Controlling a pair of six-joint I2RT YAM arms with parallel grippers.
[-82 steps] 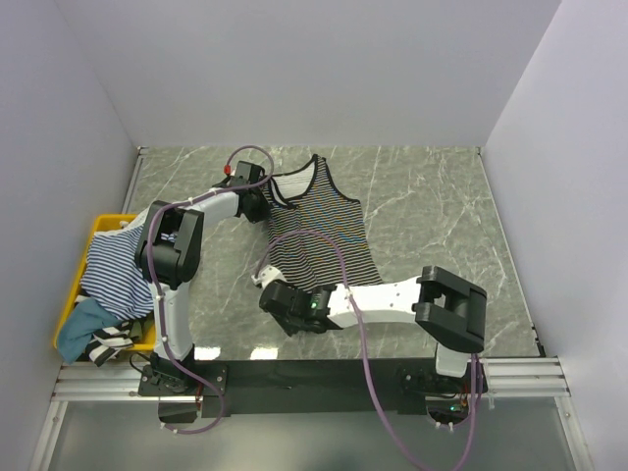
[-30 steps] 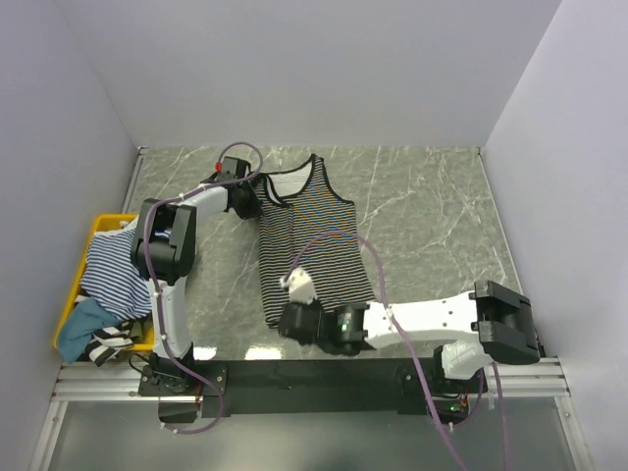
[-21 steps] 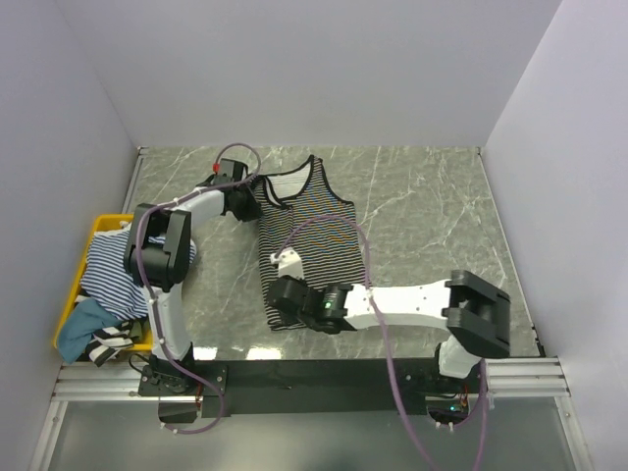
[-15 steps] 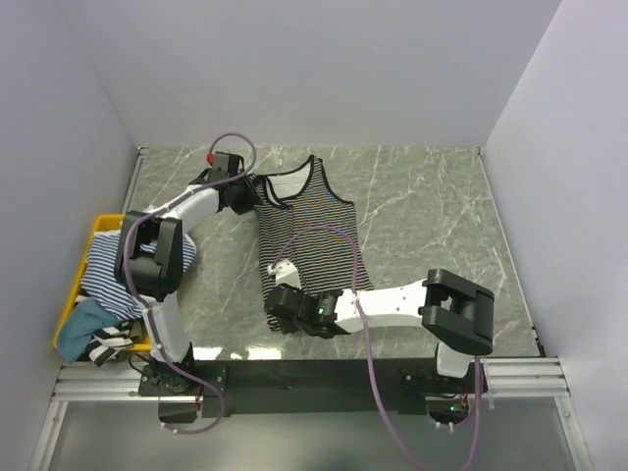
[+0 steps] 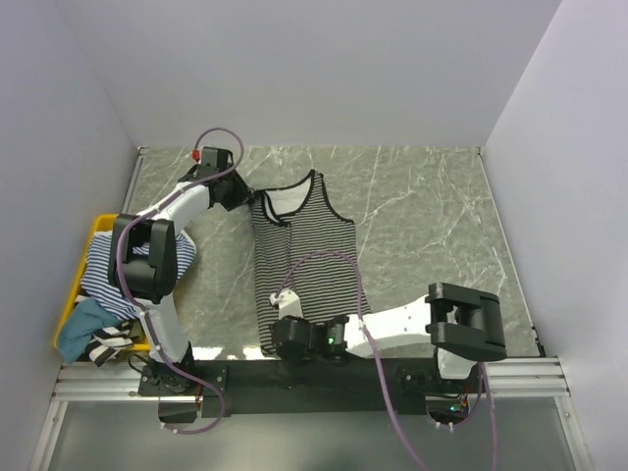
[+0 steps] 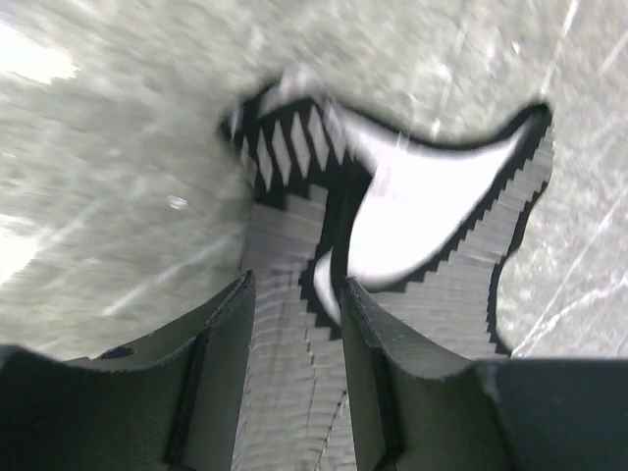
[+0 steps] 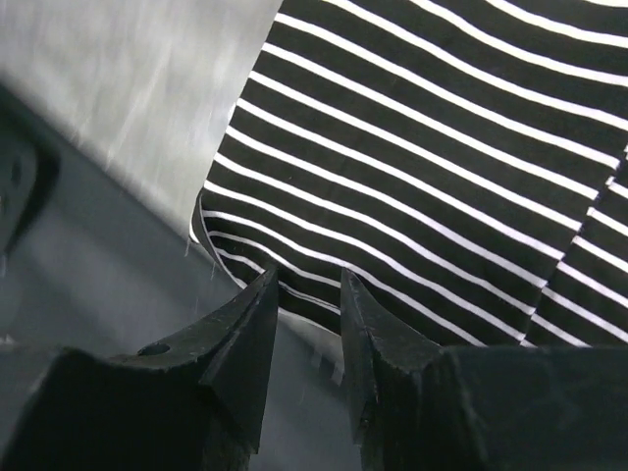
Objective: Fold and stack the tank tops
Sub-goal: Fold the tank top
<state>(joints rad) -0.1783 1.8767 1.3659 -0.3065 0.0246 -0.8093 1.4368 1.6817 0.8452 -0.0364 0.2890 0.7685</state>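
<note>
1. My left jaws, at the upper left of the top view, have just let go. A second ago they were clamped on a strap; now they stand released, and the strap [image 6: 285, 147] lies free on the table [image 5: 422, 226] just ahead of them.
2. The top [image 5: 309, 245] has slid down the frame in that same second. Its straps now sit at upper centre and its hem [image 7: 235, 245] reaches almost to the table's near edge at lower centre. It lies long and fairly straight, flat on the table.
3. My right jaws are low at that hem, at the lower centre of the top view. They stand a little apart with the hem's edge right at their tips. I cannot tell whether they pinch the cloth or only rest beside it.
4. I judge that the spreading step is about finished. One end is already dropped, and the top is stretched out enough to fold again. One side is already folded in but no stack is started, so the task is at an early stage.
5. The hem sits very near the table's edge, so my next grasp there needs care or the cloth may slip off.
6. The other tops [image 5: 108, 270] are heaped in the bin [image 5: 103, 221] at the left edge, not yet handled.
</note>
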